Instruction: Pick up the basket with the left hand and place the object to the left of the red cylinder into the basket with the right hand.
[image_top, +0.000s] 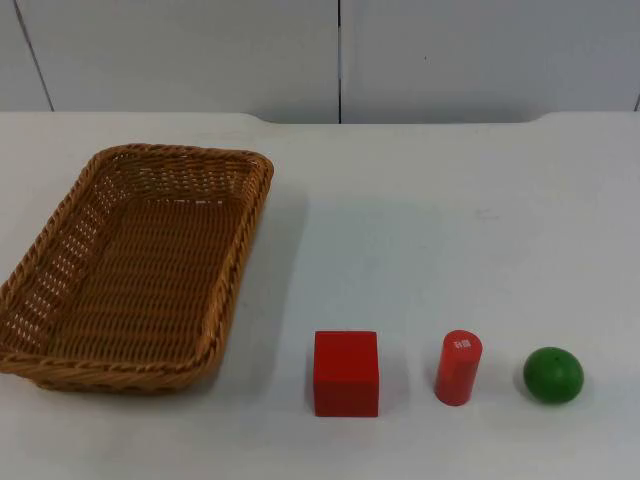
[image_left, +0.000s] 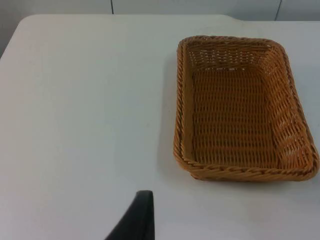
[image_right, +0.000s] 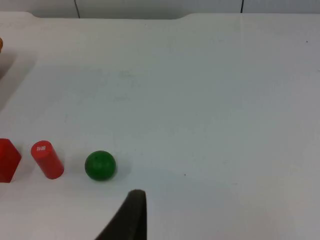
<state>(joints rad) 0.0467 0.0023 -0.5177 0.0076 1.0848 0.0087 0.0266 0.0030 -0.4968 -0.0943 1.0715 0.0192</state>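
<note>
Red cube (image_top: 346, 372), red cylinder (image_top: 458, 367) & green ball (image_top: 553, 375) sit in a row along the desk (image_top: 420, 230) front edge, cube leftmost; wicker basket (image_top: 135, 262) by left edge, nothing inside; can't tell either tool's state, both arms waiting.

Overhead plus 2 wrist views

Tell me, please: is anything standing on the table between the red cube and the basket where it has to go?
Nothing visible does. The red cube sits just right of the basket, with bare white table between them. The red cylinder and green ball lie on the cube's far side, away from the basket.
</note>
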